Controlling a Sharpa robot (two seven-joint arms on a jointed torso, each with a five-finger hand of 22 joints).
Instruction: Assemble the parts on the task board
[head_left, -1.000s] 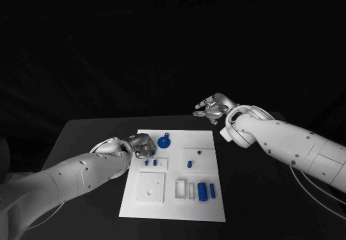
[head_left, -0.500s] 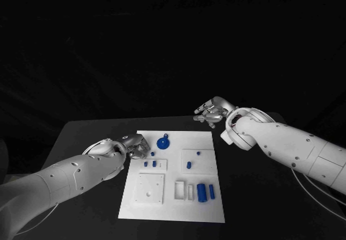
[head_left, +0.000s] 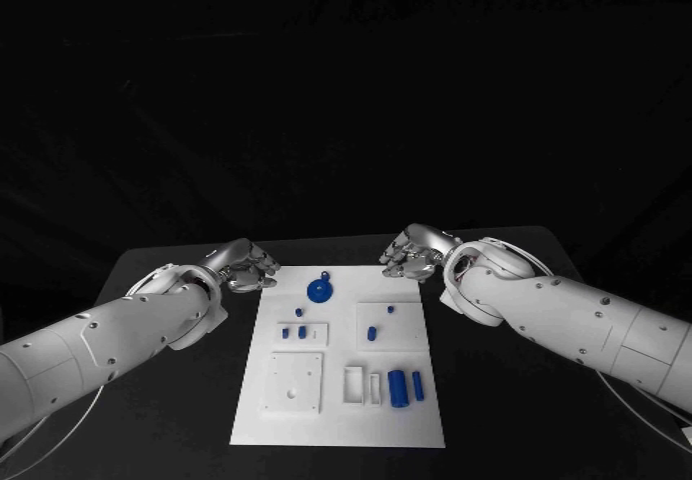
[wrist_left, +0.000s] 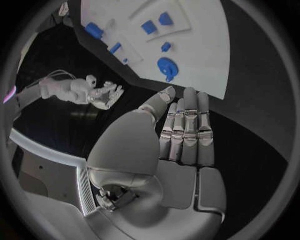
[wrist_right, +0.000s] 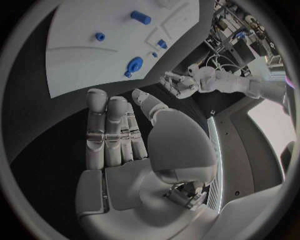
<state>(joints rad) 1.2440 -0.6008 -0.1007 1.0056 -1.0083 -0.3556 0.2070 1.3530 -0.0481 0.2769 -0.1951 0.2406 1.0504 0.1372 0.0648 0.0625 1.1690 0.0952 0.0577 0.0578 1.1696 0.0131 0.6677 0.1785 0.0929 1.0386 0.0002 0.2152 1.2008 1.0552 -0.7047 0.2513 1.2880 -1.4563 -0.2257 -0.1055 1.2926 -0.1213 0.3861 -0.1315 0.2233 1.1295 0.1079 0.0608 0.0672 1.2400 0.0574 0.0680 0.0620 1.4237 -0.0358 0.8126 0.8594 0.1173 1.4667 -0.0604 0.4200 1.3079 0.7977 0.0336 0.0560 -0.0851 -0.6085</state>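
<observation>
My left hand (head_left: 242, 264) hovers off the task board (head_left: 340, 420) at about ten o'clock from its centre, over bare black table (head_left: 173, 400), fingers straight and side by side, grasping nothing. My right hand (head_left: 410, 252) sits near the board's far corner at about one o'clock, fingers likewise extended and empty. Between my two hands, near the board's far edge, lies the round blue part (head_left: 320, 291) with a small tab. Toward the middle, two small blue pegs (head_left: 294, 333) stand in a raised square and two more stand in another square at three o'clock from them. Nearer me, blue cylinders (head_left: 405, 385) lie beside white slots, with a blank square plate (head_left: 297, 379) at nine o'clock. Nothing stands between either hand and the parts.
</observation>
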